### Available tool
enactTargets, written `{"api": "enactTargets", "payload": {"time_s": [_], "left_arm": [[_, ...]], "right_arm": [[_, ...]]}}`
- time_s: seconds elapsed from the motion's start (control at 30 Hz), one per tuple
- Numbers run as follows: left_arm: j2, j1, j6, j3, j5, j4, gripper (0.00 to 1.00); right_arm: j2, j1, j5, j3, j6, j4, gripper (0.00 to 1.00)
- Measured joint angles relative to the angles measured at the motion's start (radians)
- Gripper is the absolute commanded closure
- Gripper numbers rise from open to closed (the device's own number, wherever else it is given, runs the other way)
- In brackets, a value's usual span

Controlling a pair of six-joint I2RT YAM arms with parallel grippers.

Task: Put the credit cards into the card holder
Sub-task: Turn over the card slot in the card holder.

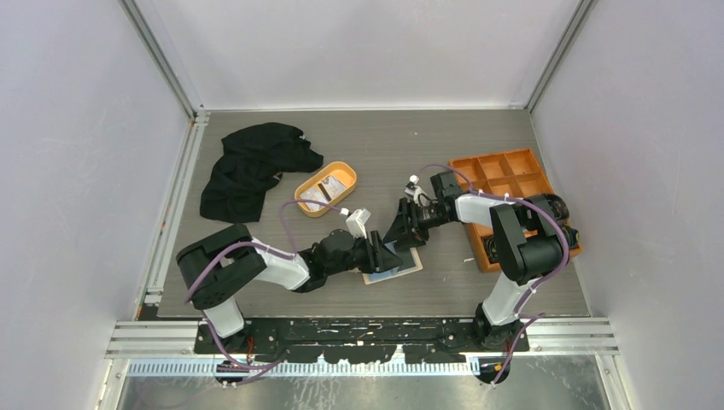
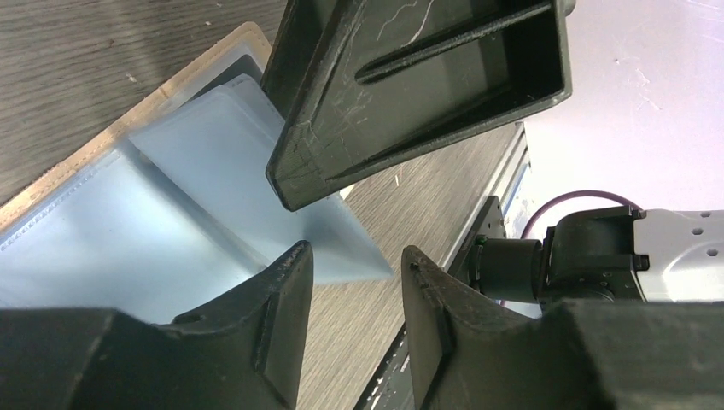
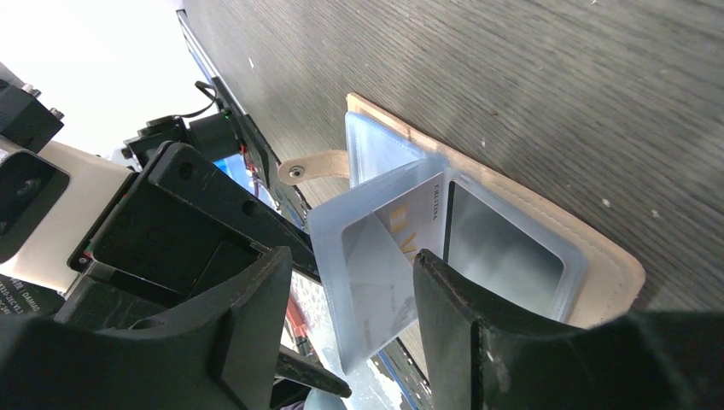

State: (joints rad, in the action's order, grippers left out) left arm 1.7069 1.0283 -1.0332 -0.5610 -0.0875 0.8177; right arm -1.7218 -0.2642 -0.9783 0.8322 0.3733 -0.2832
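Note:
The card holder (image 1: 403, 270) lies open on the table between both grippers, beige rim (image 3: 611, 266) down and snap tab (image 3: 311, 167) sticking out. One pale blue sleeve (image 3: 369, 256) stands lifted, with a whitish credit card (image 3: 416, 229) inside it. My right gripper (image 3: 350, 266) is open astride that sleeve's free edge, not pinching it. In the left wrist view one of its fingers (image 2: 410, 85) hangs over the blue pockets (image 2: 162, 231). My left gripper (image 2: 357, 254) is open at the sleeve's corner, which reaches in between its jaws. More credit cards (image 1: 329, 190) lie in the orange oval tray (image 1: 309, 203).
An orange compartmented box (image 1: 504, 179) sits at the right, partly under the right arm. A black cloth (image 1: 252, 166) is heaped at the back left. Grey walls enclose the table, with a metal rail along the near edge (image 1: 367, 337).

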Motion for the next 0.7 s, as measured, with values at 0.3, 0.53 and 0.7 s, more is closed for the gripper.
{"api": "enactTargets", "payload": {"time_s": [0.3, 0.53, 0.7], "left_arm": [[0.023, -0.001, -0.002, -0.009, 0.000, 0.001, 0.69], [0.023, -0.003, -0.011, -0.009, 0.001, 0.000, 0.78], [0.023, -0.006, -0.024, -0.009, 0.009, -0.014, 0.78]], "right_arm": [[0.000, 0.010, 0.000, 0.000, 0.000, 0.004, 0.45], [0.000, 0.011, 0.008, 0.000, -0.006, -0.003, 0.49], [0.000, 0.011, 0.017, 0.000, -0.013, -0.011, 0.49]]}}
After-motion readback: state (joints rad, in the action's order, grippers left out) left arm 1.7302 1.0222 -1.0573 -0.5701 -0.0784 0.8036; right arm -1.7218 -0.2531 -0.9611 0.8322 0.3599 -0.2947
